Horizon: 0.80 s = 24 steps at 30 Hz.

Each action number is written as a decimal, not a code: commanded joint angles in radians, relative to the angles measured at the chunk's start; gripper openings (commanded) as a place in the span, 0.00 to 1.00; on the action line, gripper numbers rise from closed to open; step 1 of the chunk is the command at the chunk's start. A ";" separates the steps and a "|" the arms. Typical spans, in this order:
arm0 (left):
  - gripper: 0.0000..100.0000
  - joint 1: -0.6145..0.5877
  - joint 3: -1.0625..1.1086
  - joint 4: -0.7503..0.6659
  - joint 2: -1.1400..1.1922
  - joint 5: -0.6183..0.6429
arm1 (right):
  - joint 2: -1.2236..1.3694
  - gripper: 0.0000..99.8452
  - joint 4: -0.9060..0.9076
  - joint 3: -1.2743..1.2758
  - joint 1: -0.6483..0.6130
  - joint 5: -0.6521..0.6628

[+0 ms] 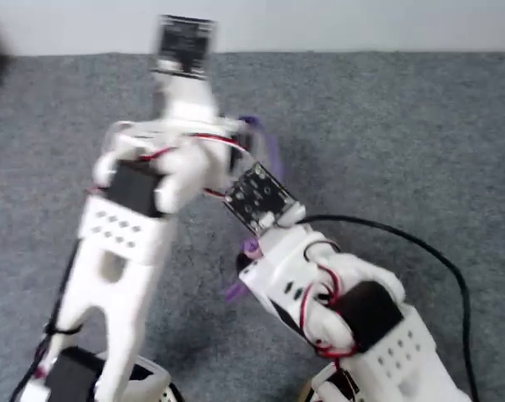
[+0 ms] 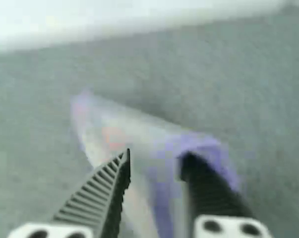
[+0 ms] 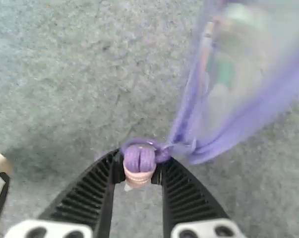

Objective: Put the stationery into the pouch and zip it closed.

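The pouch (image 3: 238,74) is translucent with purple trim, and blurred stationery shapes show through it. It hangs above the grey carpet between the two arms. My right gripper (image 3: 139,159) is shut on the purple zipper pull (image 3: 138,163) at one end of the pouch. My left gripper (image 2: 154,159) has its fingers on either side of the pouch's (image 2: 139,139) purple edge and is opening. In the high view, bits of the purple pouch (image 1: 269,146) show beside the left arm and below the right wrist.
Grey carpet (image 1: 403,134) covers the whole work surface, with a pale wall along the far edge. A black cable (image 1: 419,247) loops beside the right arm. Both arm bases stand at the near edge.
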 commanded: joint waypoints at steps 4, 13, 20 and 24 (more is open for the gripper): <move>0.26 0.044 -0.039 -0.029 -0.021 0.072 | -0.151 0.01 0.004 0.054 -0.010 -0.018; 0.25 -0.141 -0.044 -0.009 -0.183 0.083 | -0.208 0.01 -0.007 0.084 0.120 -0.021; 0.26 -0.173 -0.042 0.060 -0.302 0.115 | -0.206 0.01 -0.050 0.084 0.130 -0.021; 0.26 -0.144 -0.042 0.126 -0.368 0.095 | -0.203 0.01 -0.127 0.084 0.130 -0.018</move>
